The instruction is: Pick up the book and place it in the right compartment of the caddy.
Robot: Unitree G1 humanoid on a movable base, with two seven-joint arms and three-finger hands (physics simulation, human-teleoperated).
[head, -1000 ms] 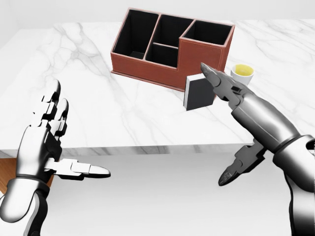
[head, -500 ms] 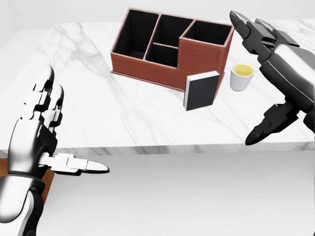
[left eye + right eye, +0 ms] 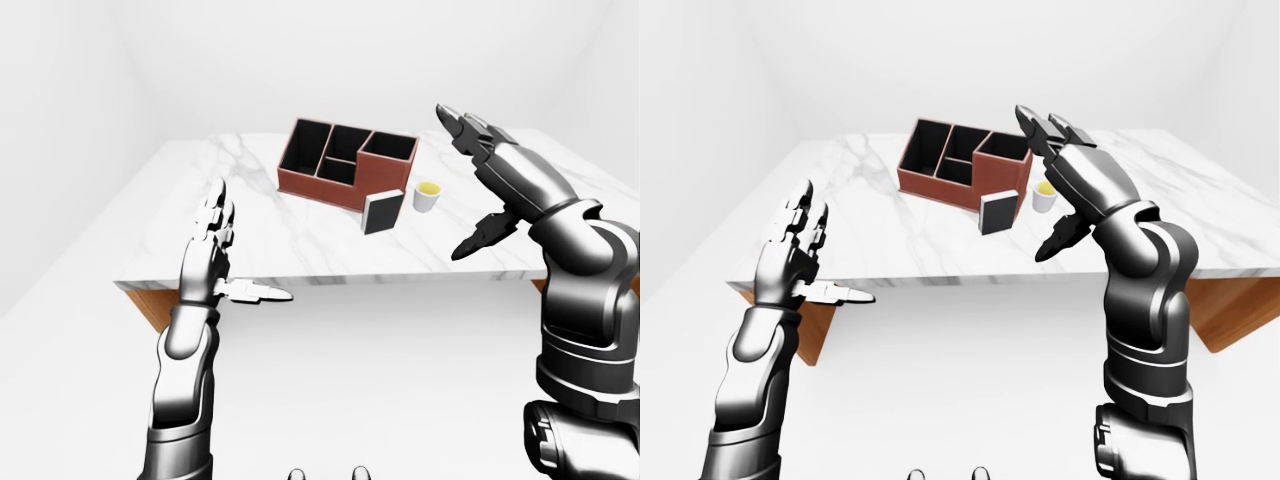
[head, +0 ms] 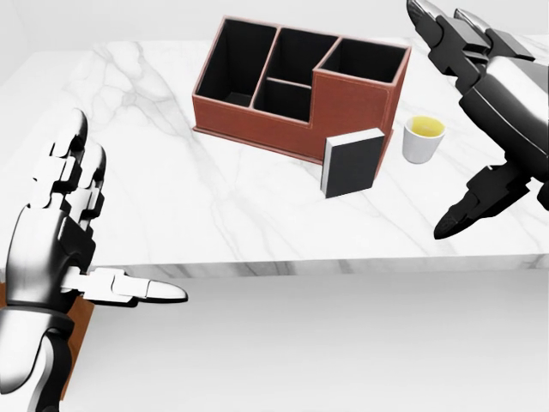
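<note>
Both hands' fingers (image 4: 64, 176) spread wide, holding nothing; unlabelled book (image 4: 352, 163) leans on caddy (image 4: 296, 86), left of the right fingers (image 4: 450, 39)

You are looking at a white marble table (image 3: 250, 235) carrying a reddish-brown caddy (image 3: 345, 172) with black compartments near its top edge. A dark book (image 3: 381, 212) is standing upright just below the caddy's right end, leaning slightly, and a small white cup (image 3: 427, 195) with yellow contents is sitting just to the book's right. Your left hand (image 3: 215, 262) is hovering over the table's near left edge, fingers spread and pointing up, thumb jutting rightward, holding nothing. Your right hand (image 3: 490, 185) is hanging raised to the right of the cup, fingers splayed wide above it, thumb pointing down-left, well apart from the book.
</note>
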